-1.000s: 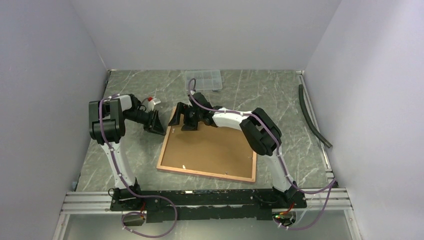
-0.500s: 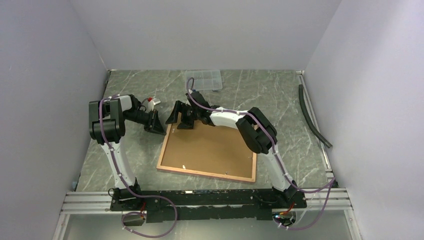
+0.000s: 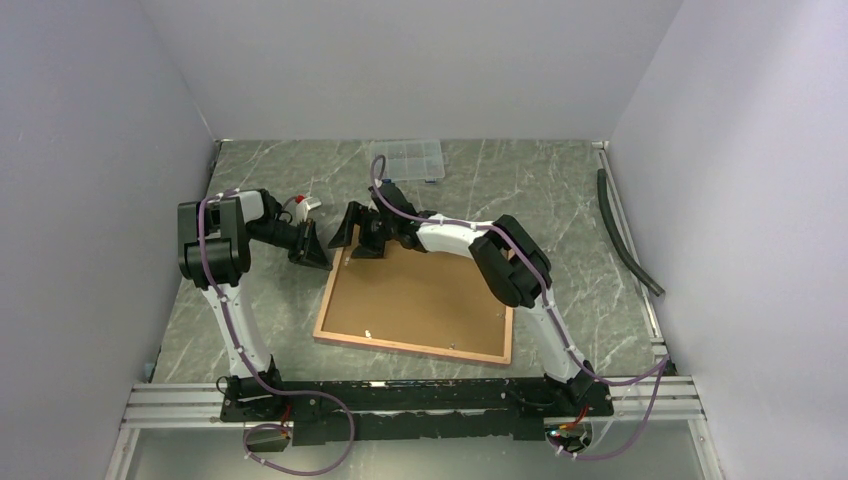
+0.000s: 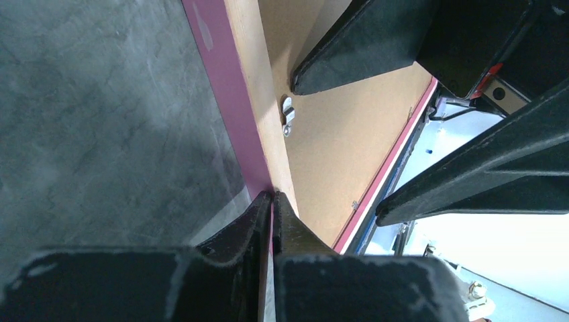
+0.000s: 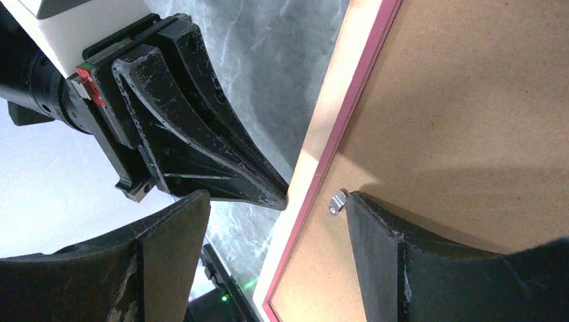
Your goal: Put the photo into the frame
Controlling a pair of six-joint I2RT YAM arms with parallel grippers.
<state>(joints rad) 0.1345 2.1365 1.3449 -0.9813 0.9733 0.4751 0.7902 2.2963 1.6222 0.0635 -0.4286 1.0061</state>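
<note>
The frame (image 3: 420,300) lies face down on the table, its brown back up and its pink rim showing. The photo is out of sight. My left gripper (image 3: 322,258) is shut on the frame's left edge near its far left corner; in the left wrist view a pink sliver of rim (image 4: 225,100) runs between the closed jaws of the gripper (image 4: 272,198). My right gripper (image 3: 362,238) is open over that same corner. In the right wrist view it (image 5: 275,201) straddles the rim, with one fingertip (image 5: 366,215) beside a small metal clip (image 5: 337,201) on the backing (image 5: 470,100).
A clear plastic compartment box (image 3: 406,160) sits at the back of the table. A black hose (image 3: 625,235) lies along the right wall. A small white and red object (image 3: 305,204) lies by the left wrist. The grey walls stand close on the left and right.
My right gripper has shifted slightly left and farther back over the frame's far left corner. The left gripper and the frame have not visibly moved.
</note>
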